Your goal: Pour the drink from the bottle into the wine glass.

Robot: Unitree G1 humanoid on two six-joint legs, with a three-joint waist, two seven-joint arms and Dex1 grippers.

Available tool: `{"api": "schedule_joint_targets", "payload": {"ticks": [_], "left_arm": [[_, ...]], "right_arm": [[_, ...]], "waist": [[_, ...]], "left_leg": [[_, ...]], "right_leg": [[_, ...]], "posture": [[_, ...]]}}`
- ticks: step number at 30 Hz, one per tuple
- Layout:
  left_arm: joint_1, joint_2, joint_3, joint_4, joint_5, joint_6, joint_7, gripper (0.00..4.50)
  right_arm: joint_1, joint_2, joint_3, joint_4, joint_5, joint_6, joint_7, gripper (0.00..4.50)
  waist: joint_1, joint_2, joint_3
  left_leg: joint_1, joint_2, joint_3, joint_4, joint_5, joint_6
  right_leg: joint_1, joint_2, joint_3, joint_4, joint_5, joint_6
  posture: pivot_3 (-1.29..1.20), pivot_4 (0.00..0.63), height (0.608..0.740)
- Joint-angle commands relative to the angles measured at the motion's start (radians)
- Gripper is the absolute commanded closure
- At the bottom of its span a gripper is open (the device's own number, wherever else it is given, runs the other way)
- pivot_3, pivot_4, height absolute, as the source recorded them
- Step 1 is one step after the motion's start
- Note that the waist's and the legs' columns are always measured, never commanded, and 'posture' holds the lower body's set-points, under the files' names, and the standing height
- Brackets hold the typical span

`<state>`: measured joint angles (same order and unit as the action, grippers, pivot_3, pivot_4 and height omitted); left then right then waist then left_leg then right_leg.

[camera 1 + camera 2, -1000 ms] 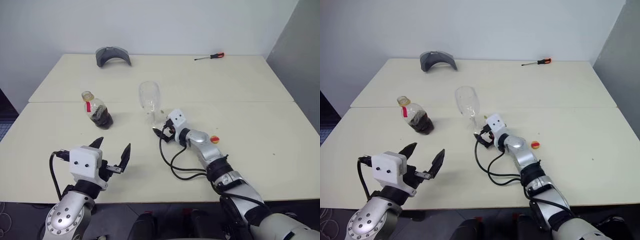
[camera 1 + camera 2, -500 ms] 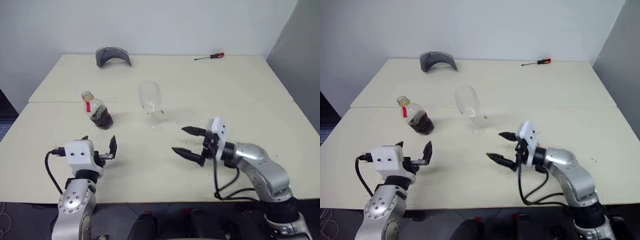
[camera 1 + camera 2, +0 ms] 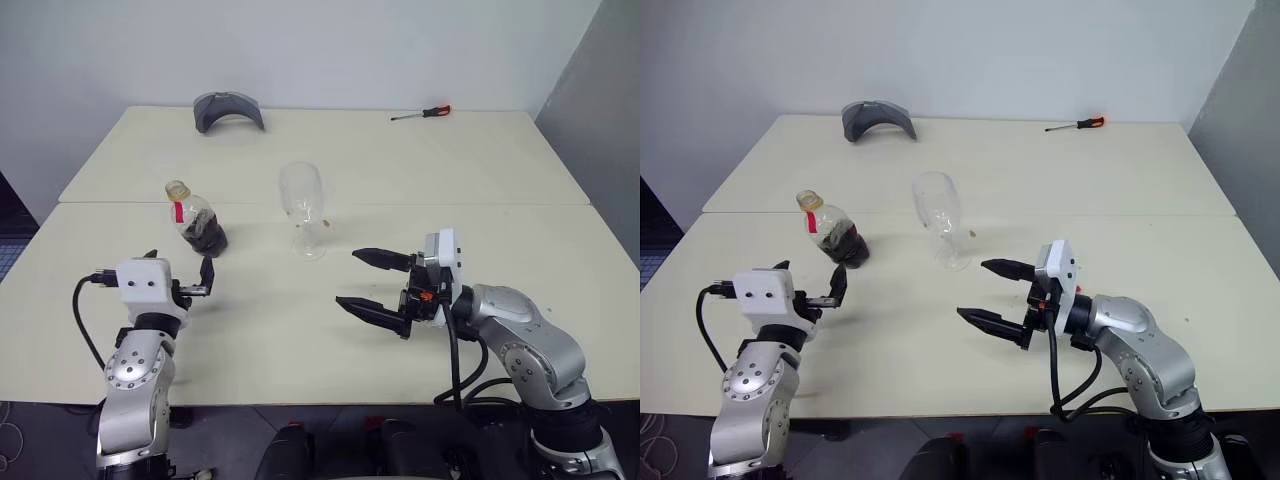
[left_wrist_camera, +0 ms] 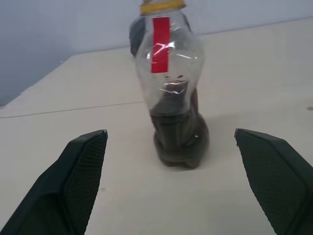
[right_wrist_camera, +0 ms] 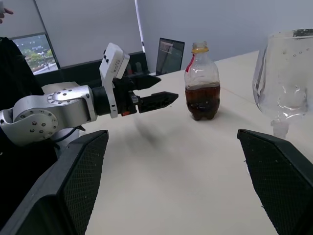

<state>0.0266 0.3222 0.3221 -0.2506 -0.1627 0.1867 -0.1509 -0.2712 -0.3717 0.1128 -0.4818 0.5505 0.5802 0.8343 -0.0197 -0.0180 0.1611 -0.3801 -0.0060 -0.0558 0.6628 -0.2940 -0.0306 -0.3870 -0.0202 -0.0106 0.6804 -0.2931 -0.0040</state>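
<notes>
Left gripper [image 3: 180, 278] spread wide and empty, lined up on the capped bottle [image 3: 198, 222] from its 7 o'clock for a grasp; right gripper [image 3: 372, 284] gapes empty at the wine glass's [image 3: 303, 208] 5 o'clock

Both arms are built of rounded, polished silver-grey segments joined by black bands, with small dark screw heads set in rings around the joint housings. Each wrist carries a white, boxy camera block with 2 small dark dots on its face. The left end effector [image 3: 180, 279] and the right end effector [image 3: 372, 281] each have 2 black, tapered fingers whose inner pads [image 4: 80, 181] show a fine diamond-grid texture. A black cable loops from each white block back along its arm. The right wrist also shows small orange-red details beside its white block.
</notes>
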Motion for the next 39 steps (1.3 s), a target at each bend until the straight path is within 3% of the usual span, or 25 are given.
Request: {"api": "schedule_joint_targets", "payload": {"ticks": [1, 13, 39], "left_arm": [[-0.041, 0.032, 0.030, 0.019, -0.044, -0.014, -0.046, 0.00], [-0.197, 0.110, 0.021, 0.204, -0.097, -0.015, -0.151, 0.00], [-0.544, 0.124, -0.048, 0.737, -0.025, -0.232, -0.203, 0.00]], "right_arm": [[-0.032, 0.015, 0.009, 0.007, 0.010, -0.021, -0.014, 0.01], [-0.054, 0.019, 0.010, -0.002, 0.016, -0.005, -0.061, 0.01], [-0.023, -0.034, -0.032, -0.090, 0.059, 0.045, -0.160, 0.01]], "waist": [[0.001, 0.000, 0.000], [0.003, 0.000, 0.000], [0.004, -0.001, 0.000]], "left_leg": [[0.000, 0.000, 0.000, 0.000, 0.000, 0.000], [0.000, 0.000, 0.000, 0.000, 0.000, 0.000], [-0.001, 0.000, 0.000, 0.001, 0.000, 0.000]], "right_leg": [[0.000, 0.000, 0.000, 0.000, 0.000, 0.000], [0.000, 0.000, -0.001, 0.000, 0.000, 0.000], [-0.001, 0.000, -0.001, 0.000, 0.000, 0.000]], "posture": [[0.00, 0.150, 0.740], [0.00, 0.150, 0.740], [0.00, 0.150, 0.740]]}}
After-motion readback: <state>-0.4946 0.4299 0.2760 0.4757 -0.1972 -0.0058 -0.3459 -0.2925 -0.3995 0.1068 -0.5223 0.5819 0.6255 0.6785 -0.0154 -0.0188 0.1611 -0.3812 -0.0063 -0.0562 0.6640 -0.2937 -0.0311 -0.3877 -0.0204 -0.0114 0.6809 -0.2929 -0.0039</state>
